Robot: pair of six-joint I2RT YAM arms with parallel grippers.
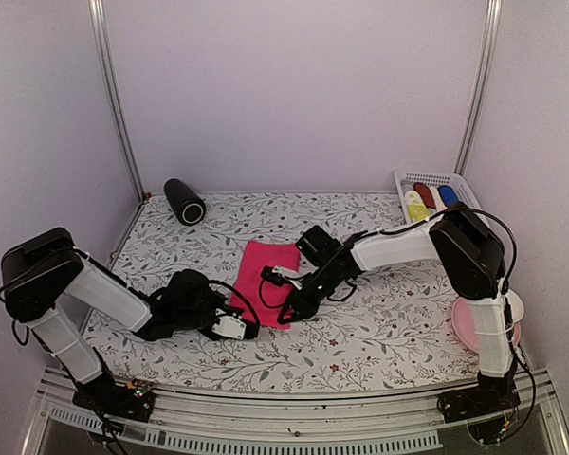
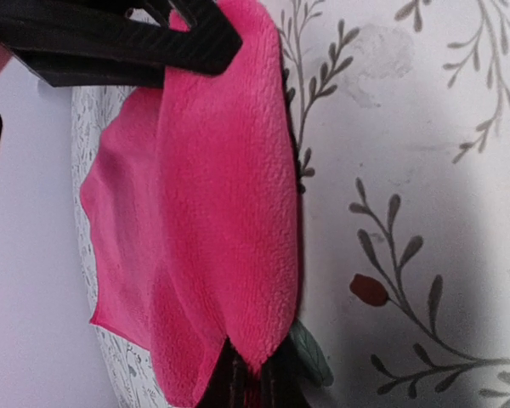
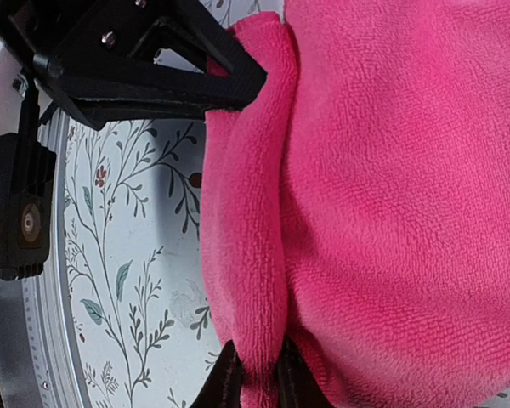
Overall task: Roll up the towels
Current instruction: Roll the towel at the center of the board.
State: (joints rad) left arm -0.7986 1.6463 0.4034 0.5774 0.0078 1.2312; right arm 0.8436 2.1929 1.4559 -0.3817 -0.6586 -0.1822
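A hot pink towel lies around the middle of the floral-patterned table, its far part spread flat and its near edge turned up into a soft fold. The left gripper reaches in low from the left and meets the towel's near left corner. In the left wrist view this gripper is clamped tight on the hot pink towel, with the doubled cloth running between the upper and lower fingertips and a looser flap hanging off to one side. The right gripper comes in from the right, across the table, to the near right part of the same edge. In the right wrist view its jaws stand narrow, and the gripper pinches the thick rolled-over hem of the hot pink towel, both fingertips pressed into the pile. The two grippers sit just beside each other along that near edge. At the far left a black cylinder lies on its side near the wall. At the far right corner a white basket holds a yellow roll, a red roll and a blue roll side by side. A pink plate rests at the right edge, partly hidden behind the right arm.
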